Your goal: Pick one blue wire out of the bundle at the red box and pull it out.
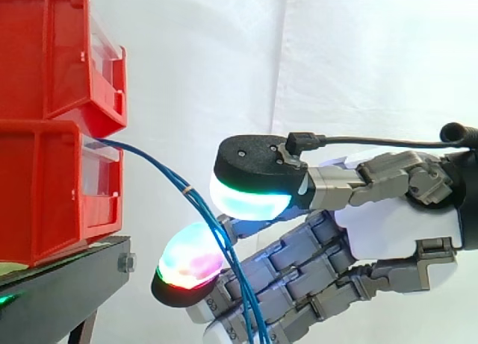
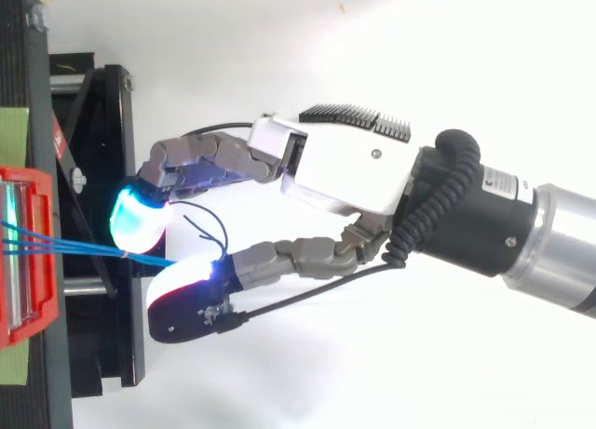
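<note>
Apparently not pulled out yet: blue wires (image 1: 158, 165) coming from lower red box (image 1: 52, 202) as one tied bundle, passing down across robot hand (image 1: 396, 224). Cannot tell whether gripping one wire, several or none. Left to do: isolating a single wire, then drawing it away. Plenty of open room on the side away from the box; black stand (image 1: 67, 284) edge near, underneath

A white curtain (image 1: 336, 60) with a few soft upright folds closes the far side in bright, even light, while at the left is a black stand (image 1: 67, 284) with a silver bolt (image 1: 125, 263) at its right edge.
</note>
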Controlling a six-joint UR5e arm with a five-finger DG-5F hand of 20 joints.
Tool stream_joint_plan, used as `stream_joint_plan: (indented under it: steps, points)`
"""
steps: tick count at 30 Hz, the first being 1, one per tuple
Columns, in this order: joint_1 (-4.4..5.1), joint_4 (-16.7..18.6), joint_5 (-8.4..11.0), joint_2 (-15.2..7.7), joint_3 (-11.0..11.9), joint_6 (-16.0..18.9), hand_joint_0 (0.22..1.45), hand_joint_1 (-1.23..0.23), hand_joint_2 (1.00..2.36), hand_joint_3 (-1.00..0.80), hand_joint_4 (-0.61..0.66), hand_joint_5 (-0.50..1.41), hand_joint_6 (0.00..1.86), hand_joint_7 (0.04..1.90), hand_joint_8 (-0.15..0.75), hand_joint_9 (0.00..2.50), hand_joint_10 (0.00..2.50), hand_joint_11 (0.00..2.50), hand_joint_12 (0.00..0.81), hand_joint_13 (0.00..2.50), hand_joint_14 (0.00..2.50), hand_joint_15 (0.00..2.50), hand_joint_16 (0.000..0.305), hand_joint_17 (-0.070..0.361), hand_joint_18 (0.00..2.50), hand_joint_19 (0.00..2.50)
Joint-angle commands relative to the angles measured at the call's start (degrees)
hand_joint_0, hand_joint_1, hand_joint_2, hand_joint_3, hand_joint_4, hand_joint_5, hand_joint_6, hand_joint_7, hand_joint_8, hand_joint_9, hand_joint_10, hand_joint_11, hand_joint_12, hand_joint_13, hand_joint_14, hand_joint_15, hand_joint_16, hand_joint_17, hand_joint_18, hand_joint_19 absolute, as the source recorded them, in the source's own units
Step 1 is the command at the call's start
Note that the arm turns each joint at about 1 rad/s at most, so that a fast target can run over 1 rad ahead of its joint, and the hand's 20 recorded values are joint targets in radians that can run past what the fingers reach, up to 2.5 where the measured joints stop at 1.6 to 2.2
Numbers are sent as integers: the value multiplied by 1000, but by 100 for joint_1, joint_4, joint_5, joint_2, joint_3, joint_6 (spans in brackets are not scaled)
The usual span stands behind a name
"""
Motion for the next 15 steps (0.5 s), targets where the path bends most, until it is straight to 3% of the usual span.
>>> stream_joint_plan:
  steps: [1,6,15]
  points:
    - [-32,-40,-2,20,0,29,560,-676,1004,-459,331,-132,503,918,283,767,4,126,371,634,7,215,48,108,496,456]
    - [-85,-40,-2,64,0,29,575,-691,1005,-431,325,-127,503,967,285,767,5,133,368,635,8,220,47,107,499,464]
    - [-94,-31,-2,134,0,20,576,-729,1005,-440,319,-129,503,987,282,761,5,138,368,641,8,231,47,107,511,459]
